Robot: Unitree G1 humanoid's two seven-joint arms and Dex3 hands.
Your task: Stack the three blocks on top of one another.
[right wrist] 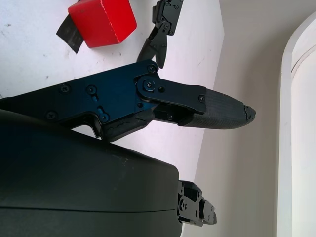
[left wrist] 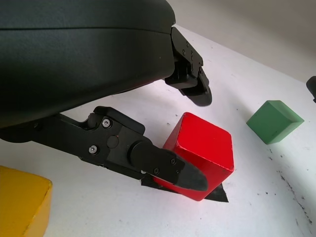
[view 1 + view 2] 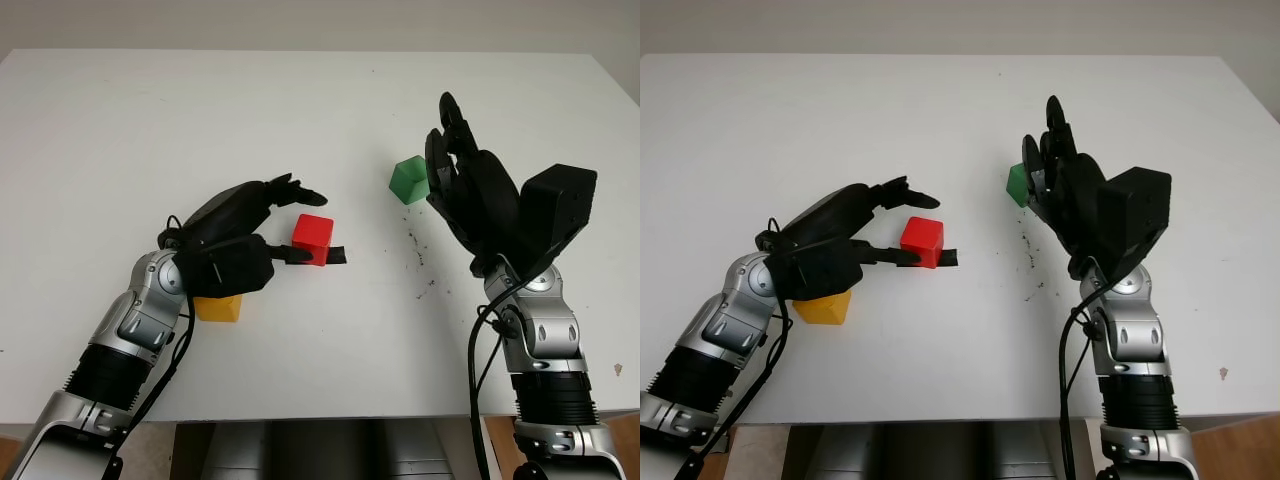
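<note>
A red block (image 3: 312,238) sits on a strip of black tape (image 3: 338,255) near the table's middle. My left hand (image 3: 306,224) is open around it: the thumb (image 2: 163,165) lies against its near side and the other fingers (image 2: 195,89) hover past its far side with a gap. A yellow block (image 3: 218,307) lies on the table, half under that hand's palm. To the right stands a green block (image 3: 408,180). My right hand (image 3: 452,150) is open and raised just right of the green block, fingers pointing up and holding nothing.
The white table (image 3: 300,100) runs wide behind the blocks. Black scuff marks (image 3: 420,265) speckle the surface in front of the green block. The table's front edge lies close below both forearms.
</note>
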